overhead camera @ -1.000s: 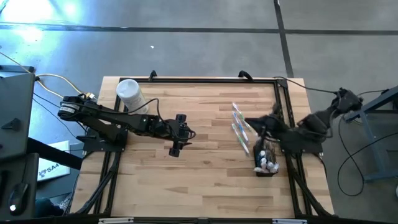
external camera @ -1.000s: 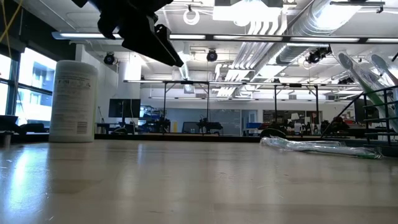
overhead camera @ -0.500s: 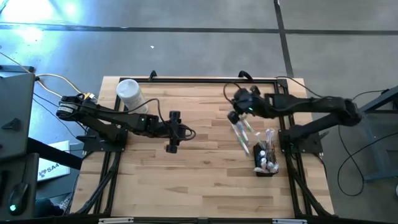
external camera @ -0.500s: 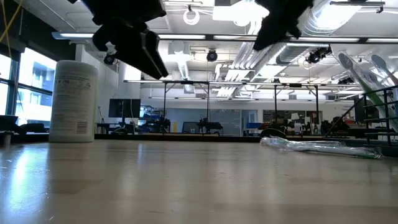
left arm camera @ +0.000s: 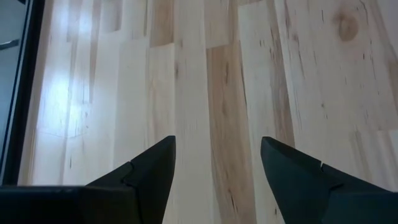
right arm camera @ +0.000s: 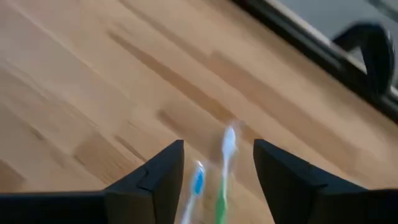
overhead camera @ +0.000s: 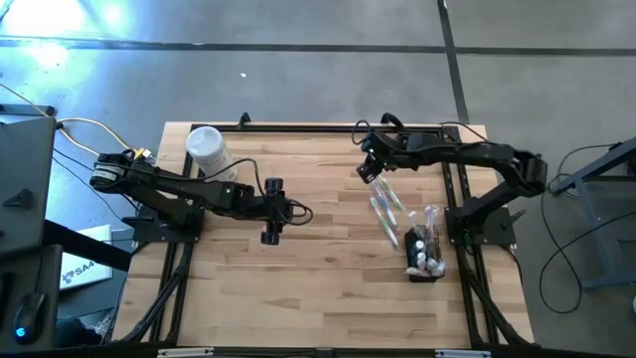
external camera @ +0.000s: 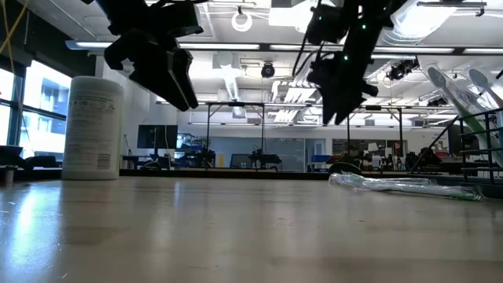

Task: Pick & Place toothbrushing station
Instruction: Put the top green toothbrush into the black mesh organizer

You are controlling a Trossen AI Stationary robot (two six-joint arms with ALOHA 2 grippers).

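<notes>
Your right gripper [overhead camera: 370, 170] hangs with its fingers [right arm camera: 163, 177] parted and nothing between them, above the far ends of the loose toothbrushes [overhead camera: 386, 205], which lie flat on the table [overhead camera: 318, 288] in a short row, just beside the black mesh holder [overhead camera: 423, 255] near the right edge. Judge them light, thin, stiff and slick (the clear handles may roll or skid under a pinch), so take one across the mid-handle, not the bristle end [right arm camera: 228, 142]. The holder already carries some upright pieces. Right arm reaches long from its base toward the table's far side, wrist pitched down. Your left gripper [overhead camera: 267, 211] waits open and empty over mid-table, near the white canister [overhead camera: 208, 150].
</notes>
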